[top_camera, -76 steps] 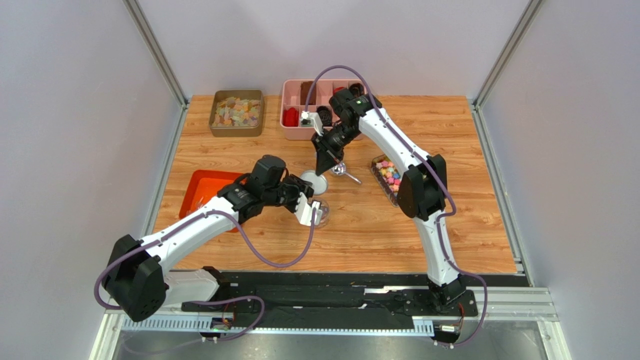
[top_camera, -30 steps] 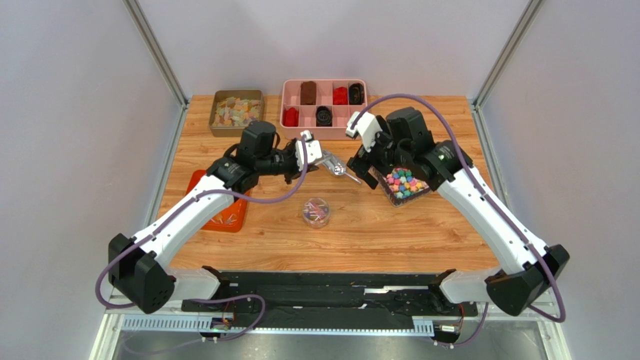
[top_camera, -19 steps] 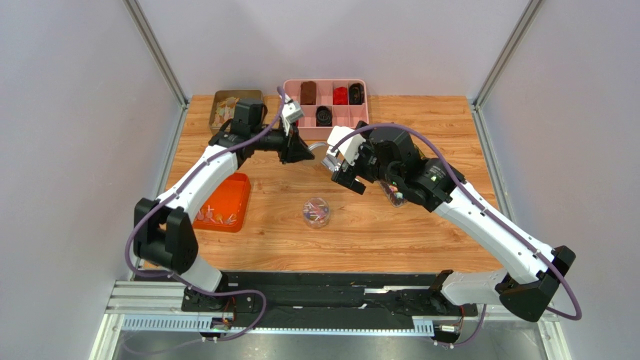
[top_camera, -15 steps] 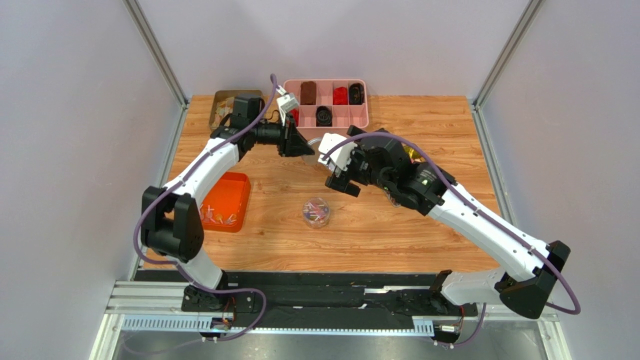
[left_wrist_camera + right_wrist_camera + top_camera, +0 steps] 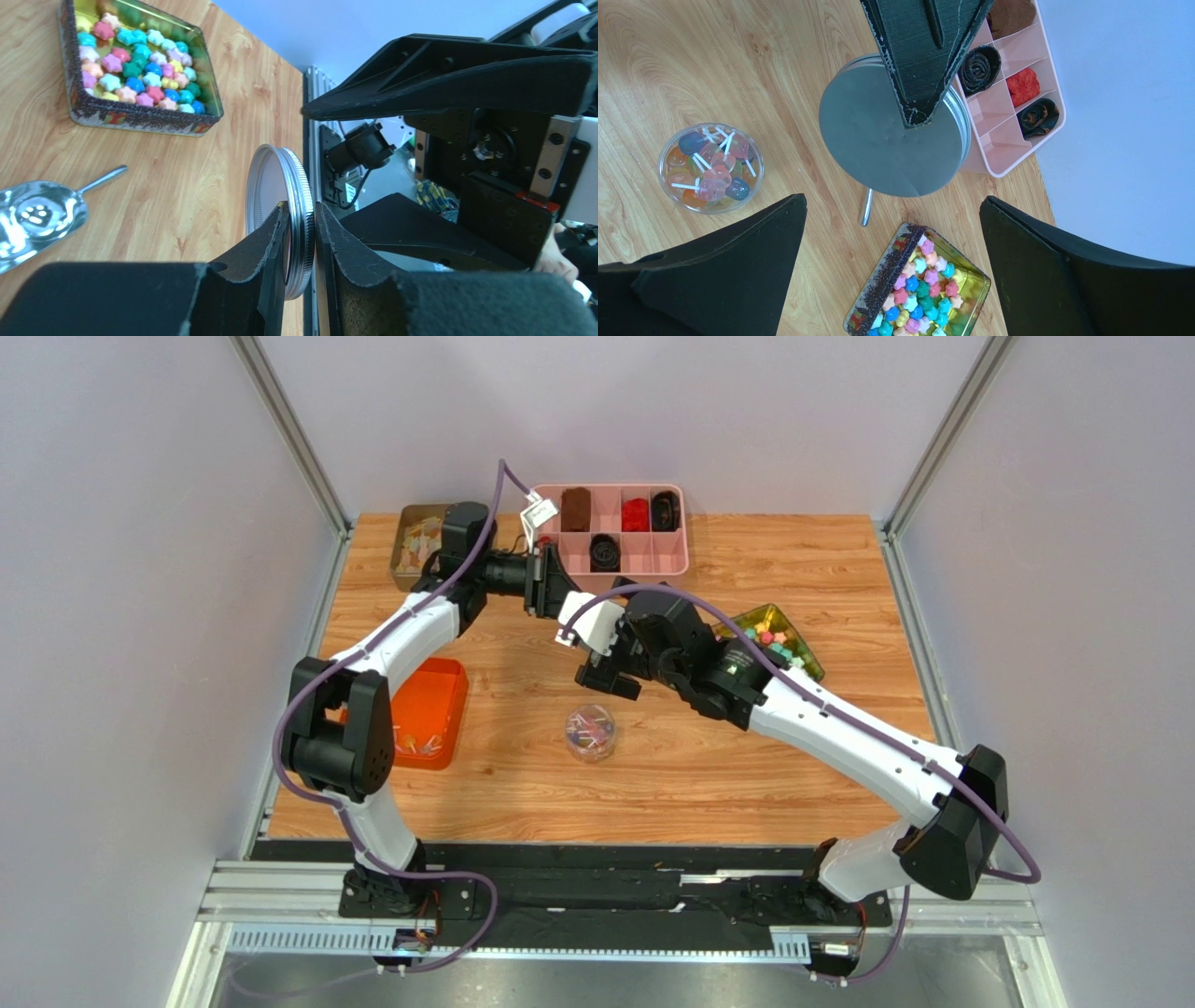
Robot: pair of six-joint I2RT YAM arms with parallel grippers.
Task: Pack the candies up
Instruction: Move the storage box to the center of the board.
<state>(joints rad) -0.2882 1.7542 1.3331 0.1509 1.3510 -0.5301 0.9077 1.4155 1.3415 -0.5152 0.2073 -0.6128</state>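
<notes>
Silver lid [image 5: 272, 183] x1 clamped in L gripper [image 5: 302, 208]; R gripper [image 5: 892, 201] wide open, empty.

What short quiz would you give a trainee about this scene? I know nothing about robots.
1. True or false: the right gripper is clamped on the round metal lid.
2. The clear jar is: A) capped, B) open with candies inside, C) empty.
3. Fill in: the tin holds ____-shaped sweets.
Key: 1 false, the left gripper pinches the lid while the right one hangs open; 2 B; 3 star.
</notes>
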